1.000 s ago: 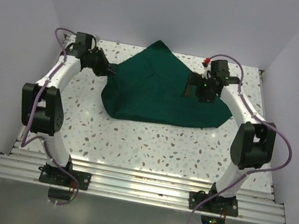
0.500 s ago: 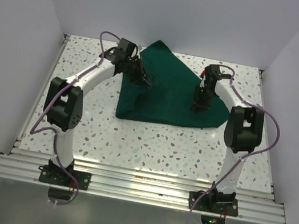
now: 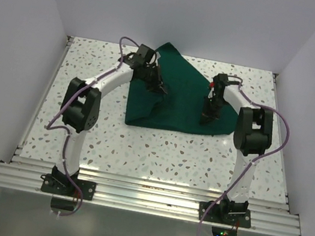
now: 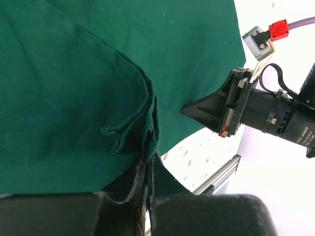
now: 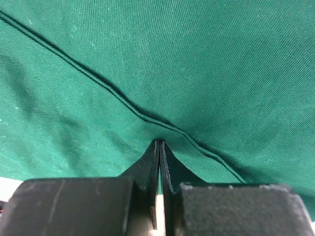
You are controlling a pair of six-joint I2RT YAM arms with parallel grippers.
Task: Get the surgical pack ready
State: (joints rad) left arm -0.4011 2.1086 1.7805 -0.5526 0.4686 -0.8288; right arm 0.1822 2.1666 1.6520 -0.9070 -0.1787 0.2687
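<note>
The surgical pack (image 3: 181, 107) is a large dark green cloth drape lying at the back middle of the table, with its left part folded over itself. My left gripper (image 3: 162, 90) hangs over the drape's left half, shut on a bunched fold of its edge (image 4: 147, 147). My right gripper (image 3: 206, 117) points down onto the drape's right part. In the right wrist view its fingertips (image 5: 159, 143) are pressed together on the green cloth (image 5: 197, 59) just below a stitched hem.
The speckled white table (image 3: 158, 149) lies bare in front of the drape. An aluminium rail (image 3: 143, 198) runs along the near edge, and grey walls close in both sides. The right arm's wrist (image 4: 266, 110) shows close by in the left wrist view.
The left gripper has carried the drape's left corner to the right, folding it over the cloth. The right gripper has come down onto the drape and gone from open to shut.
</note>
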